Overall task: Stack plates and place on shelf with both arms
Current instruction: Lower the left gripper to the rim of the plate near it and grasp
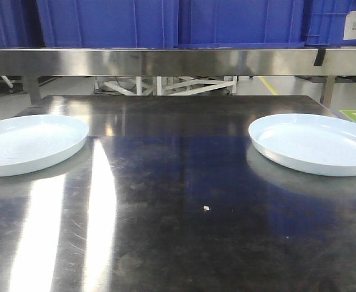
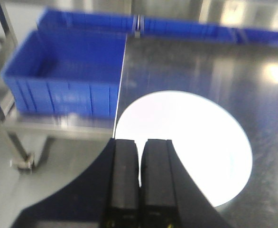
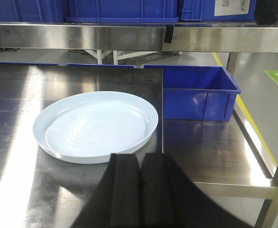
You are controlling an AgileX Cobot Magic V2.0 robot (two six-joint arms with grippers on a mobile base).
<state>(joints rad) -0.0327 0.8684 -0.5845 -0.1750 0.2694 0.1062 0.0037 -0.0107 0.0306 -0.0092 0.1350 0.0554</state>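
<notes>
Black fingers of L gripper (image 2: 139,183) fill the bottom of its wrist view, pressed together w/ only a hairline seam, clenched on nothing. R gripper (image 3: 139,187) same: pads closed, empty. Each hangs just short of its own plate, prob. so each arm can take the one on its side. L plate (image 1: 29,145) sits at table's left edge, partly cut by the frame; R plate (image 1: 314,145) near the right edge. They're well apart, both flat, rims up, not stacked, so task looks to be at its very start; jaws must open before any pick. Tabletop (image 1: 178,219) is dark scratched steel, v. reflective, w/ glare streaks front-left and one white speck (image 1: 206,208) near centre. Shelf (image 1: 166,61) runs across the table's far edge, above plate height, blue crates (image 1: 166,21) on top. Another blue crate (image 3: 200,92) sits on a lower rack (image 3: 200,147) beyond the right edge, yellow floor line (image 3: 218,59) behind.
</notes>
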